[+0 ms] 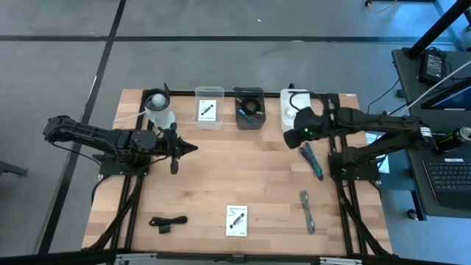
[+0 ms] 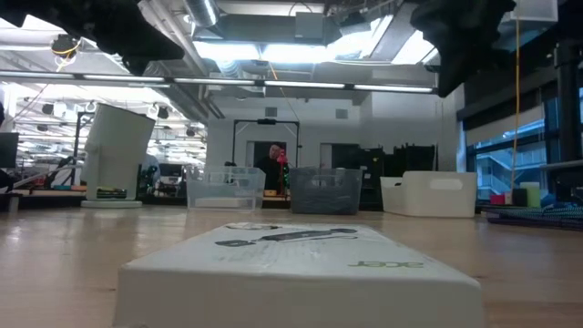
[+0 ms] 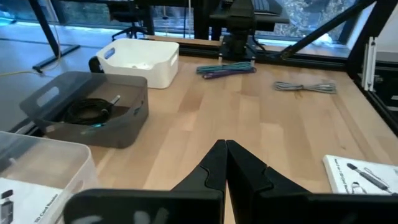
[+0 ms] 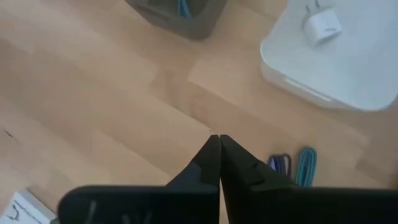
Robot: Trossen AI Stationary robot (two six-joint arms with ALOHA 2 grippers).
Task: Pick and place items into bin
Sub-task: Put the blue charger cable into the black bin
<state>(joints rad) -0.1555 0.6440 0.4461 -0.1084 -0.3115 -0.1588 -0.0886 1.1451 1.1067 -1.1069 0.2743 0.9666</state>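
My left gripper (image 1: 194,147) hangs shut and empty over the table's left middle, pointing toward the right; its own view shows the fingertips (image 3: 225,147) together. My right gripper (image 1: 288,140) is shut and empty (image 4: 219,140), slanting down above the bare wood beside the white bin (image 1: 296,110). Loose items lie flat on the table: a teal and purple cable bundle (image 1: 311,160), a grey cable (image 1: 307,211), a white printed card box (image 1: 236,220) and a black coiled cable (image 1: 168,221). A white charger block (image 4: 322,26) lies inside the white bin.
Three bins stand along the far edge: a clear one (image 1: 209,107) holding a card, a grey one (image 1: 249,108) holding a black cable, and the white one. A whitish cup with a ball top (image 1: 158,109) stands left of them. Bare wood lies between the arms.
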